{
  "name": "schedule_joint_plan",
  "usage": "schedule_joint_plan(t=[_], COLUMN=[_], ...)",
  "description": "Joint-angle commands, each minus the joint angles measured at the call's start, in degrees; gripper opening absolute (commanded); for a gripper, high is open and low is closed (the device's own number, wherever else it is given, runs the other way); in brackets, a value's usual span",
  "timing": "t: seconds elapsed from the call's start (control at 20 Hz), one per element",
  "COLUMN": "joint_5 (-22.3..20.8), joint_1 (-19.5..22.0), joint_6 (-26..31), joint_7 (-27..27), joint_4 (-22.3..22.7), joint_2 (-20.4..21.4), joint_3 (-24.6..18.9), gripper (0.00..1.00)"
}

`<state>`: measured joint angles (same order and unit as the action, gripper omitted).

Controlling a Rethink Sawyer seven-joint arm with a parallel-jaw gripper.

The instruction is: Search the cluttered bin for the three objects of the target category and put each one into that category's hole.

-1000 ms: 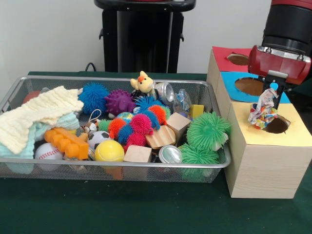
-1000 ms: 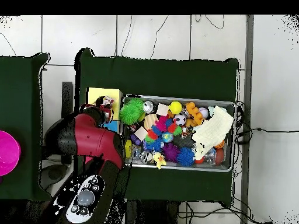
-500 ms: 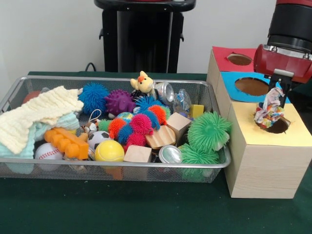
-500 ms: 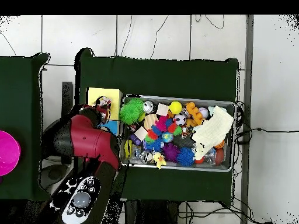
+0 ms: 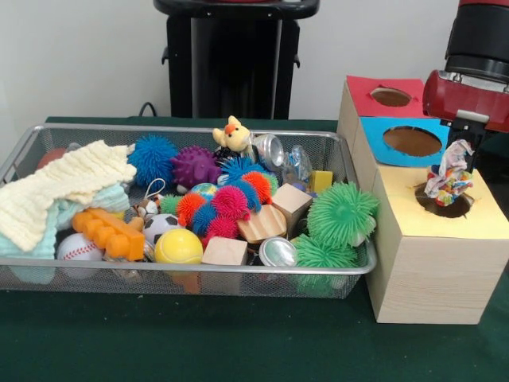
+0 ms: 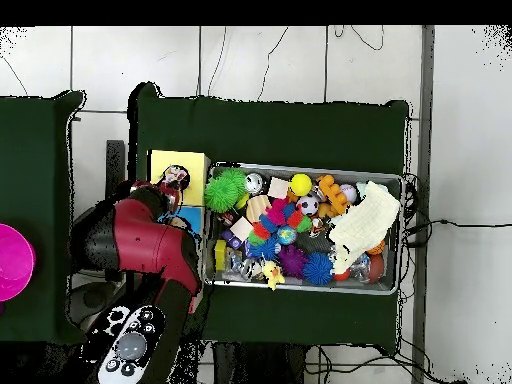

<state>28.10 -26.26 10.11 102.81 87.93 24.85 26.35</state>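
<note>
Jaws of the gripper (image 5: 460, 151) pinch the top of a multicoloured crumpled wrapper (image 5: 447, 179) at the right edge of the frame, its lower end hanging over the dark hole (image 5: 444, 204) in the yellow panel (image 5: 413, 208) of the wooden box (image 5: 433, 274). Left of the box, the wire-mesh bin (image 5: 183, 270) holds spiky balls, wooden blocks, a baseball (image 5: 78, 247) and a cream cloth (image 5: 64, 187).
</note>
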Motion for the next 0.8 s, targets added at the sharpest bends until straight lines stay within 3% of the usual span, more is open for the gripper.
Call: schedule_joint_plan(t=[0.05, 0.8], joint_5=[3.19, 3.64], joint_1=[-0.20, 0.30], joint_6=[3.89, 3.01], joint_7=[15.98, 15.15], joint_4=[3.68, 4.30], joint_2=[-1.13, -1.79], joint_3=[-4.67, -5.55], gripper=[0.00, 0.00])
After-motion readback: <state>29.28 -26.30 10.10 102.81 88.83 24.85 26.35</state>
